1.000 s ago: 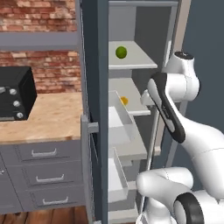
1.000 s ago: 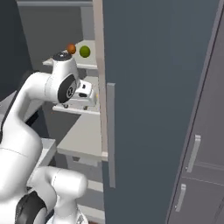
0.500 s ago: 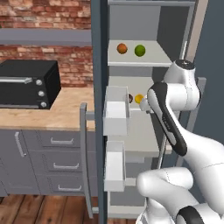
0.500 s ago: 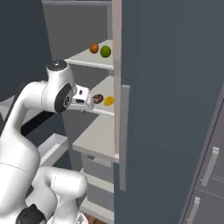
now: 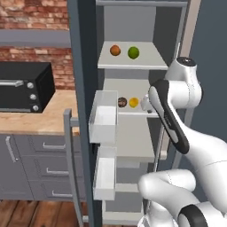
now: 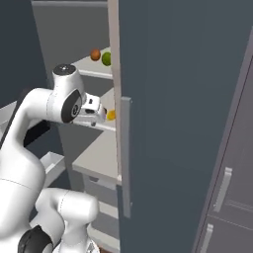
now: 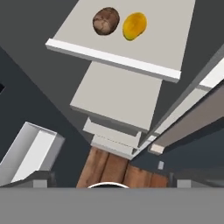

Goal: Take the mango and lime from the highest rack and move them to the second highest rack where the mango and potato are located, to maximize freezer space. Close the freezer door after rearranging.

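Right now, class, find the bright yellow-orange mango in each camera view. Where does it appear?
Left base view: yellow-orange mango at centre, right of the potato.
Right base view: left of centre, a sliver beside the freezer door edge.
Hand view: near the top, right of the potato.
Shared landmark: the second highest rack.
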Tool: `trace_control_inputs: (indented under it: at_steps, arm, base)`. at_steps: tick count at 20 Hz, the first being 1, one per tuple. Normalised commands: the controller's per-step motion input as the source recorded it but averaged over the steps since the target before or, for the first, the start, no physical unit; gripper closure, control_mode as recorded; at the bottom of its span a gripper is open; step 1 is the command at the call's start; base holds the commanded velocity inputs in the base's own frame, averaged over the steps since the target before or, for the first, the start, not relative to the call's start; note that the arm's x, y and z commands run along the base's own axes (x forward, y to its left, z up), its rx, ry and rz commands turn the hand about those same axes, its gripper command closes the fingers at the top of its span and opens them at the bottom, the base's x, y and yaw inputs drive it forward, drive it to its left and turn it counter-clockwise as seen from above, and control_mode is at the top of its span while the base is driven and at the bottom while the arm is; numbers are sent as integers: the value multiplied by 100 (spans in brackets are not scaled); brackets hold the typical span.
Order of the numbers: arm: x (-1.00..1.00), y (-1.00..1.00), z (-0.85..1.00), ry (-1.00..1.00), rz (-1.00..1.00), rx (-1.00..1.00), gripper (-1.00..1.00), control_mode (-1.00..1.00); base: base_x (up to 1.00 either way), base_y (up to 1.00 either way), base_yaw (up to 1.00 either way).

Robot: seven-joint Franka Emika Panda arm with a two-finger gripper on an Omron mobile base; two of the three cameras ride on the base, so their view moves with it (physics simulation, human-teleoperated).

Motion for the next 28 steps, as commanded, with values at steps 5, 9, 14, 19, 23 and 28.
trace_control_inputs:
  at_steps: [5,9,14,19,23,28]
  arm:
    - [0,0,0,0,0,0,-100,100]
    - [0,0,0,0,0,0,-100,100]
    - [0,0,0,0,0,0,-100,100]
    - [0,0,0,0,0,0,-100,100]
    - [0,0,0,0,0,0,-100,100]
    - [0,0,0,0,0,0,-100,100]
  base:
    - [54,-1,0]
    - [52,9,0]
    - [41,34,0]
    - [35,47,0]
    - [25,55,0]
    - [70,10,0]
